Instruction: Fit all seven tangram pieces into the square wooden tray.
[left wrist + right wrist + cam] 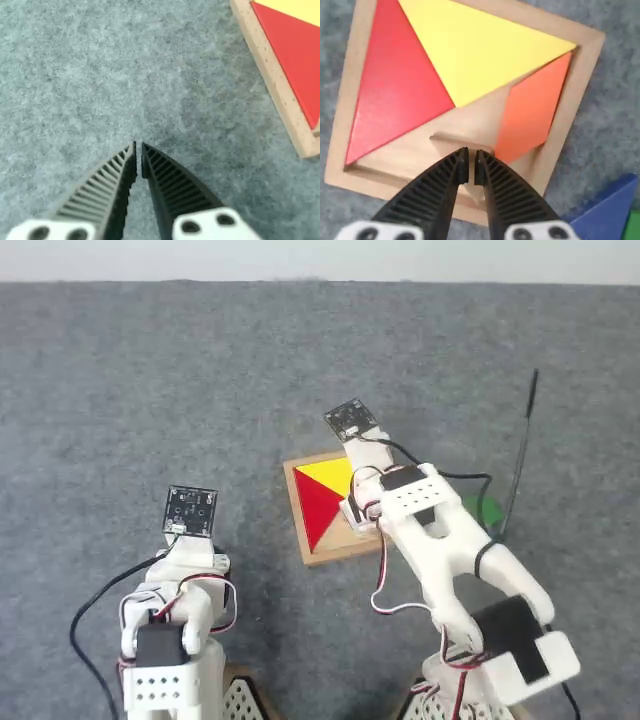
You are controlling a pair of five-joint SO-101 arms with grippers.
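Quick snapshot from my tangram run. My right hand [471, 167] hung over the tray [590, 65], fingers pinched together with nothing between them. The tips were right above the bare wood floor of the tray, next to the orange piece [532, 110]. Inside, the big red triangle [395, 95] and the big yellow triangle [475, 50] sat edge to edge. The orange piece was tucked against the yellow triangle, along the tray's wall. There was also a pale raised bit [455, 141] just past my fingertips, and I honestly couldn't tell what it was. A blue piece [607, 210] and a green piece [634, 225] lay outside on the grey surface [150, 370], just beside the tray. My left hand [138, 150] was clenched too, holding nothing. It hung over bare surface, a little off from the tray's side nearest the red triangle.
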